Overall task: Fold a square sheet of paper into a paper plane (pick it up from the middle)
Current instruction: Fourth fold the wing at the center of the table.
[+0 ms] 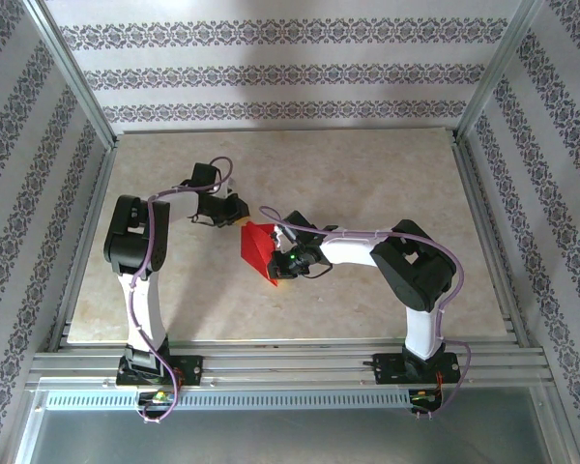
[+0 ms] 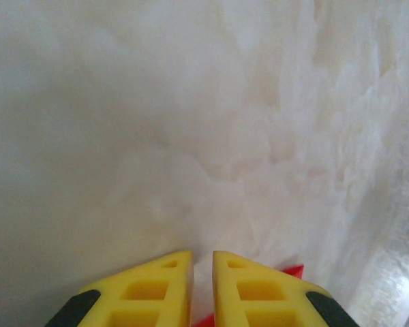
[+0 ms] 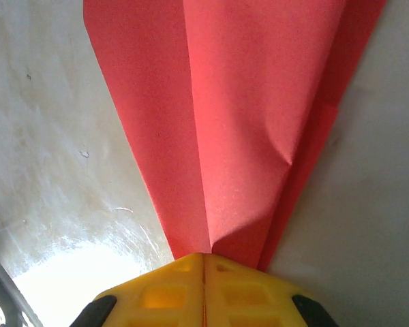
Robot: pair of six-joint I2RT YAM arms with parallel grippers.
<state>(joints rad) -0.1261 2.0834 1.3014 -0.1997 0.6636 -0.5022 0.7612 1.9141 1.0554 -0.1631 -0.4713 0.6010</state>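
Note:
The red sheet of paper (image 1: 259, 249) sits mid-table, folded and creased into a wedge that narrows to a point. In the right wrist view the paper (image 3: 232, 122) fans away from my right gripper (image 3: 204, 257), which is shut on its narrow end. That right gripper (image 1: 280, 259) is at the paper's right side. My left gripper (image 1: 234, 217) is at the paper's far left corner. Its yellow fingertips (image 2: 170, 266) stand a narrow slit apart, nothing pinched between them. A red paper edge (image 2: 293, 271) runs beneath the left gripper (image 2: 202, 255).
The beige tabletop (image 1: 367, 174) is ringed by an aluminium frame (image 1: 290, 362), with patterned walls on three sides. Both arm bases stand at the near edge, and purple cables loop along the arms.

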